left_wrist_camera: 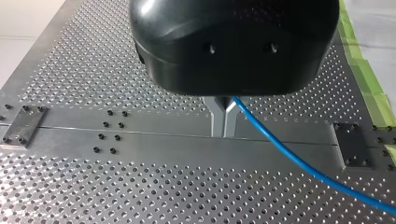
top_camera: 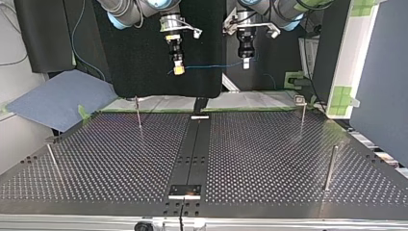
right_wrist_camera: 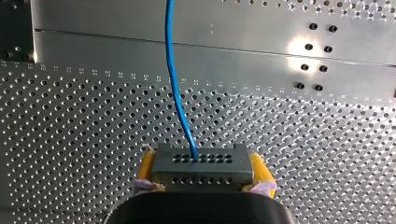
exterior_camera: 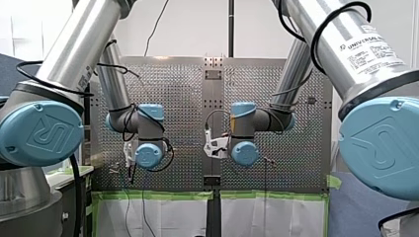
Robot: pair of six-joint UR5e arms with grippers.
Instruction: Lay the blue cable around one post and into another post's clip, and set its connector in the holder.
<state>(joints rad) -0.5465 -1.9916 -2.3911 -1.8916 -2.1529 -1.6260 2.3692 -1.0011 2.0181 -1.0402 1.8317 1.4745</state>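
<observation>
Looking at this one, it all comes down to how the blue cable (top_camera: 211, 65) hangs between the two grippers. My right gripper (right_wrist_camera: 201, 171) has its yellow pads (right_wrist_camera: 145, 169) clamped on the grey connector (right_wrist_camera: 201, 161), and the cable runs straight out ahead of it. My left gripper (left_wrist_camera: 224, 122) has its metal fingers (left_wrist_camera: 217, 119) pinched together on the cable further along, and the rest trails off to one side and out of shot.

In the top view that makes a nearly level span with its long axis running side to side. It's held well above the perforated table (top_camera: 269, 159), back past its far edge. By my read, nothing's around a post or in a clip yet.

Thin posts stand on the table: the far left post (top_camera: 138, 113), the far right post (top_camera: 303, 114), and two near posts (top_camera: 329, 168) closer to that camera. My left gripper sits at that view's right, so it's nearer the far right post, and my right gripper is nearer the far left post. I'd guess the span has to come down and forward to reach either one.

Hard bits: the far right post has some little head on top that might be the clip, but it's too small to tell. I can't pick out the holder for sure either. And in the front view I can't make the cable out at all.
</observation>
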